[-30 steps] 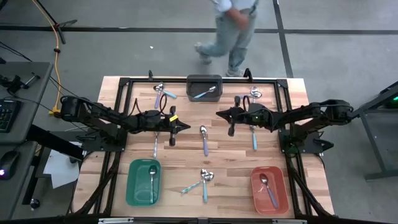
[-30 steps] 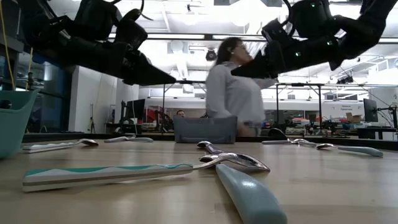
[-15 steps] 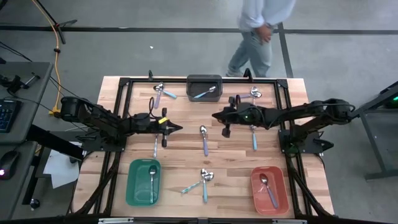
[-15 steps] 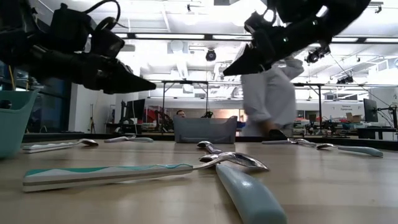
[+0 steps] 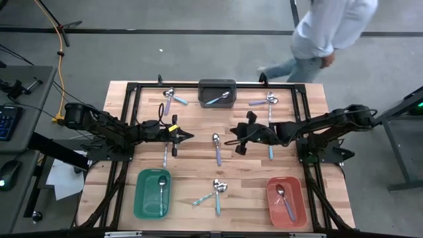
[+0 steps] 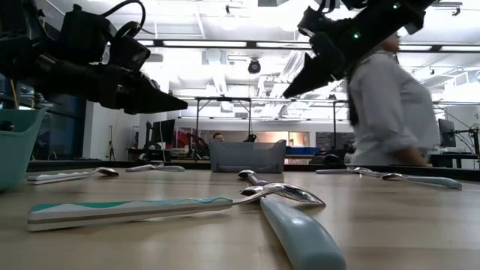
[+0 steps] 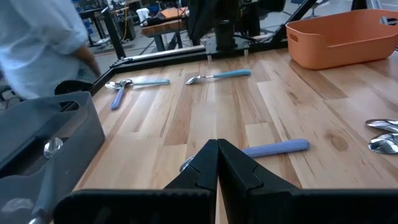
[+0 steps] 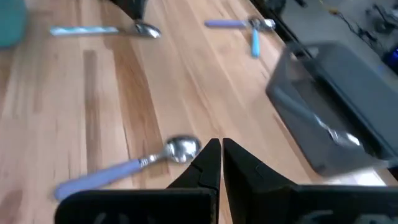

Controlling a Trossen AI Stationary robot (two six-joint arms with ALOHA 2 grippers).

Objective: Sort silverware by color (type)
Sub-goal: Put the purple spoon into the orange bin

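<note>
Small spoons with shiny bowls and blue, teal or purple handles lie flat on the wooden table. One purple-handled spoon (image 5: 217,150) lies mid-table between both grippers; it also shows in the right wrist view (image 8: 124,171) and the left wrist view (image 7: 273,148). My left gripper (image 5: 190,135) (image 7: 217,149) hovers shut to its left, above the table. My right gripper (image 5: 231,137) (image 8: 221,149) hovers shut to its right, above the spoon's bowl end. Other spoons lie near the far left (image 5: 173,98), the far right (image 5: 268,100), right of centre (image 5: 269,147) and crossed near the front (image 5: 215,192).
A green bin (image 5: 140,198), an orange bin (image 5: 299,205) and a dark grey bin (image 5: 206,84) each hold one spoon. Another spoon (image 5: 165,155) lies under my left arm. A person (image 5: 324,33) walks past beyond the table's far edge. A black frame runs along the table's rim.
My right gripper has moved a little toward the near edge. My left gripper drew back slightly toward the left edge and sank a little, then stayed still. The person walked from left to right behind the table.
</note>
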